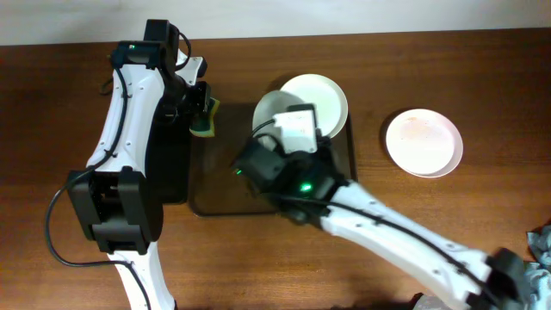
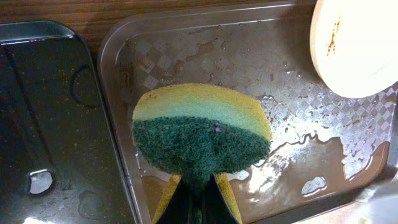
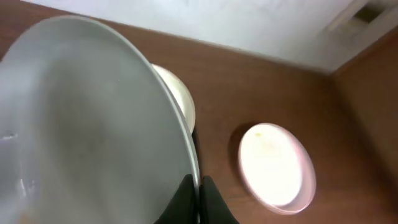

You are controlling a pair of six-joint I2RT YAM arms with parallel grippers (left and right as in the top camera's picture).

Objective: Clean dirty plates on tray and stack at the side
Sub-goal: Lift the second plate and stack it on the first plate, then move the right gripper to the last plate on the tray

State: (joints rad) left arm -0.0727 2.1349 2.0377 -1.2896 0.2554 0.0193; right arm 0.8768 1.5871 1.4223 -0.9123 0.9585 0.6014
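My right gripper [image 3: 198, 190] is shut on the rim of a white plate [image 3: 87, 124] and holds it tilted above the dark-brown tray [image 1: 215, 185]; overhead that plate [image 1: 274, 110] shows above the gripper. A second plate [image 1: 325, 96] lies on the tray's far right; the left wrist view shows its brown-orange smear [image 2: 354, 43]. A third plate [image 1: 424, 142] lies on the table to the right of the tray. My left gripper [image 2: 198, 193] is shut on a green-and-yellow sponge [image 2: 199, 130] over the tray's wet far-left corner [image 2: 186, 50].
A narrower glossy black tray [image 2: 50, 124] lies left of the brown tray, under the left arm. Water puddles [image 2: 311, 143] cover the brown tray. A bluish cloth [image 1: 541, 245] shows at the right edge.
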